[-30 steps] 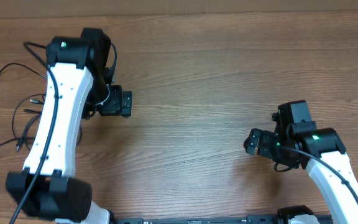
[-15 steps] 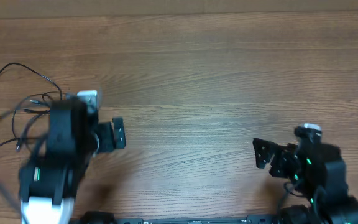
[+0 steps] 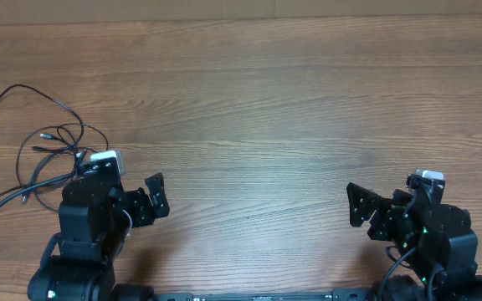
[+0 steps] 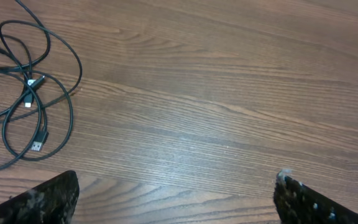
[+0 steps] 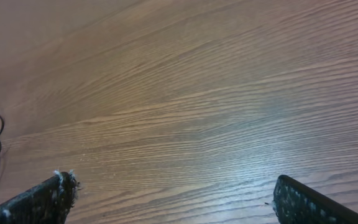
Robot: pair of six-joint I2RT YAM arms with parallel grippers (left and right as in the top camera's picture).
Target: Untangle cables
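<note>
Lying where: cables (image 4: 31, 87) in loose tangle on table (image 3: 258, 100), far left side, near L gripper (image 3: 159, 195).
L gripper: jaws spread wide, holds nothing, not touching cables.
R gripper (image 3: 356, 206): jaws spread wide, holds nothing, well apart from cables.

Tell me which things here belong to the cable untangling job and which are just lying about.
For the job: cables; left gripper and right gripper, both open and holding nothing.
Just there: table.
</note>
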